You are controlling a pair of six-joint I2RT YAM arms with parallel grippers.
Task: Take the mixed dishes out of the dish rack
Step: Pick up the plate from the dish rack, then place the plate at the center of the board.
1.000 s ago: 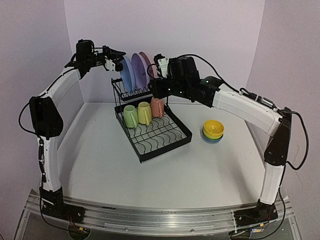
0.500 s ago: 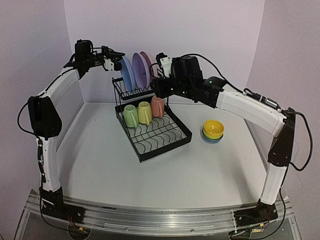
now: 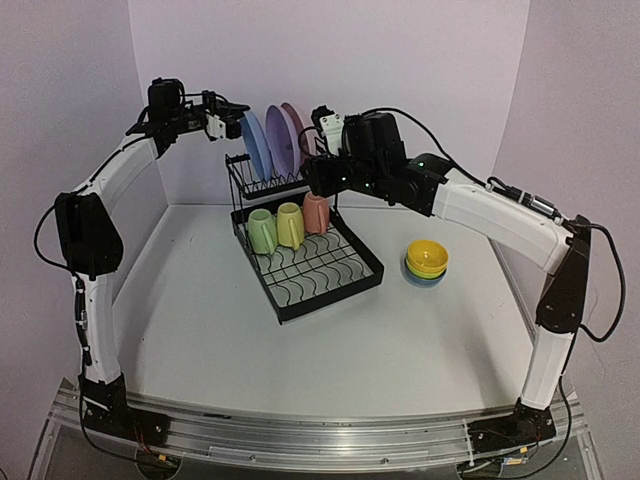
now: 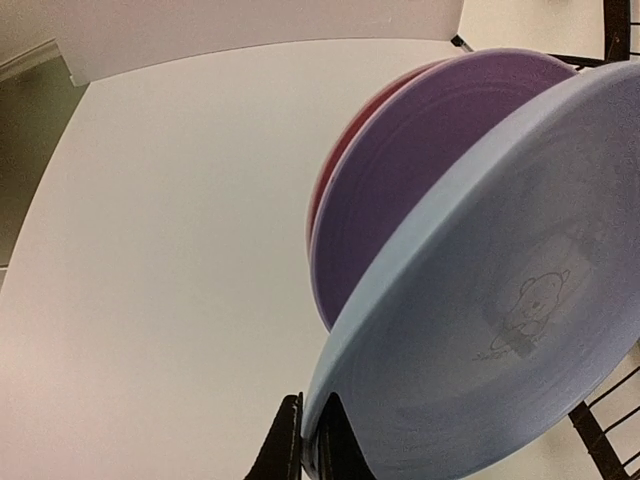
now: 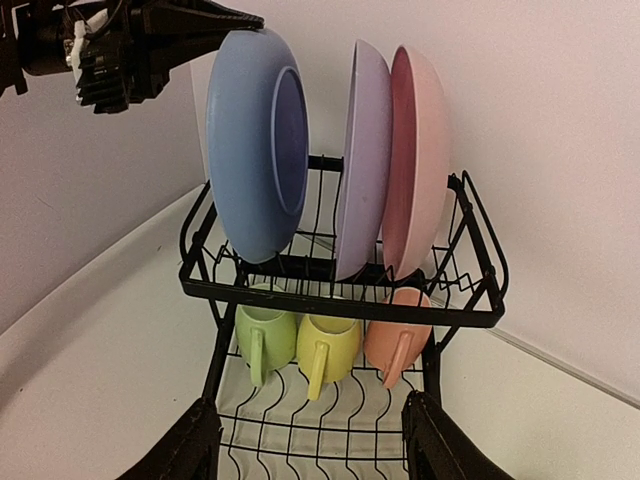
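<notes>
L arm has it: the left pincer [image 3: 236,115] is clenched on the top rim of the glossy pale-blue round plate [image 3: 255,150], and its fingers [image 4: 287,450] nip the edge in the wrist view. The plate stands on edge in the narrow upper shelf of the black wire two-tier dish rack [image 3: 372,270], toward 12 o'clock on the table, outermost of three at the 9 o'clock end.

The pincer reaches in from 9 o'clock, over the plate. The disc's plane runs approx 6-to-12, so I judge the way out is straight up along that plane, no twist. The glossy purple round plate [image 3: 277,140] sits just beside it at 3 o'clock, then the pink round plate [image 3: 297,128]. Any lean that way risks a knock.

The right pincer [image 5: 310,405] hangs spread, holding nothing, facing the rack front. It's nearer the pink end, so it's no help w/ the blue one.
</notes>
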